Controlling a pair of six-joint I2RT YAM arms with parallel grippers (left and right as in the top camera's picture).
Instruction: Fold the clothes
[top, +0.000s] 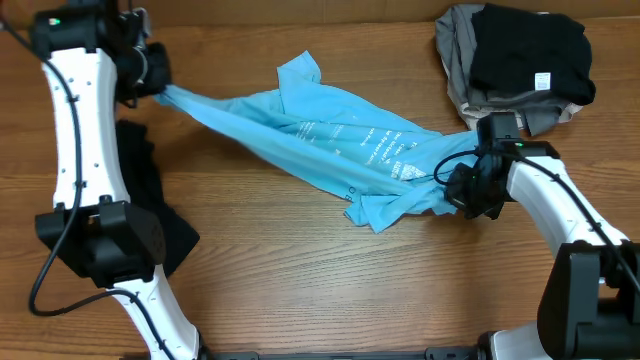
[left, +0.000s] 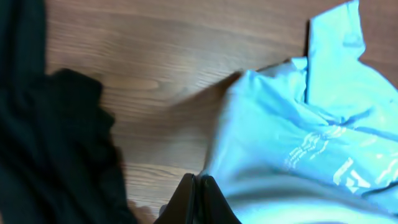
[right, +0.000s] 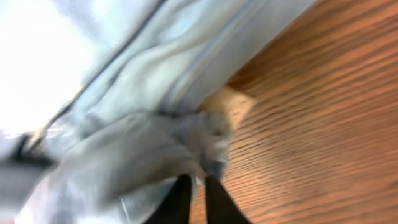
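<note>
A light blue T-shirt (top: 320, 135) with white lettering lies stretched and rumpled across the middle of the wooden table (top: 300, 290). My left gripper (top: 162, 92) is at the far left, shut on the shirt's left end, which is pulled into a taut point. In the left wrist view its jaws (left: 196, 182) are pressed together at the edge of the T-shirt (left: 292, 130). My right gripper (top: 463, 190) is at the shirt's right end. In the right wrist view its fingers (right: 198, 185) stand close together with bunched T-shirt cloth (right: 124, 143) pinched at their tips.
A long black garment (top: 150, 195) lies at the left by the left arm's base, and is dark in the left wrist view (left: 56, 137). At the back right a folded black garment (top: 530, 50) rests on a grey one (top: 455, 60).
</note>
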